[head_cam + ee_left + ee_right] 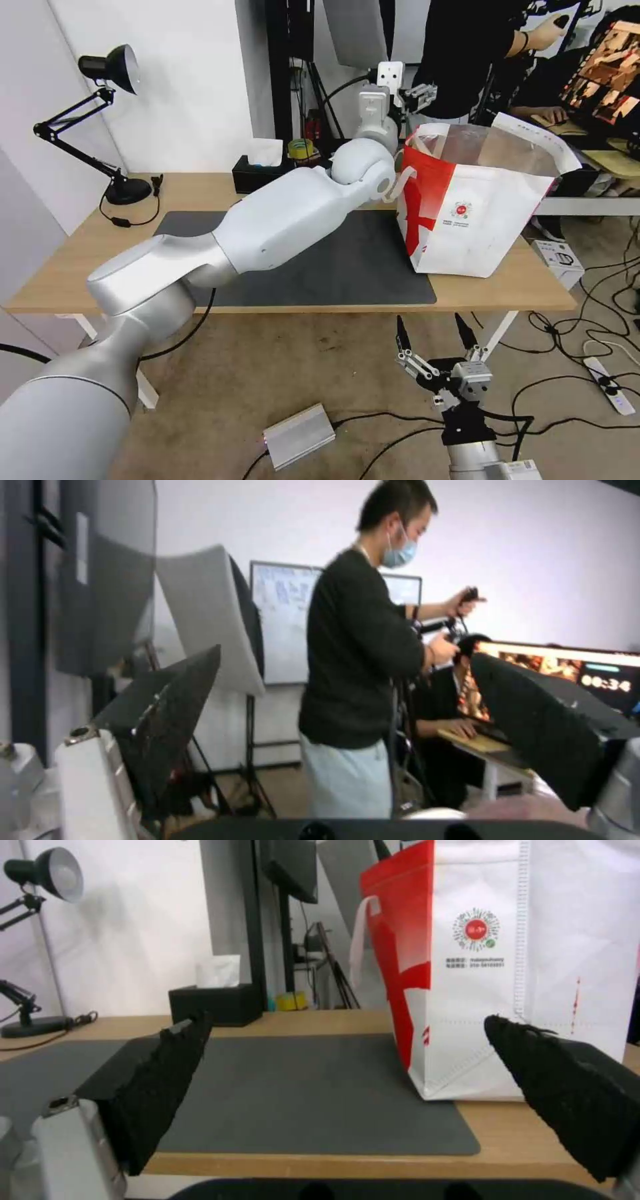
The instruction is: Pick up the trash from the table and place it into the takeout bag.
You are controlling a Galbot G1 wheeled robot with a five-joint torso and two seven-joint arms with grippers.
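Takeout bag interior: hidden behind its walls in the head view; contents cannot be told.
Table far edge: partly covered by the left arm.
Left gripper: small, beyond the bag; finger spacing unclear there.

Even, bright indoor light fills the room, with soft shadows under the long light-wood counter. The head view bends straight lines near its edges. The left wrist view is smeared by blur. Glare shines off the big boxy white takeout bag's silvery lining.
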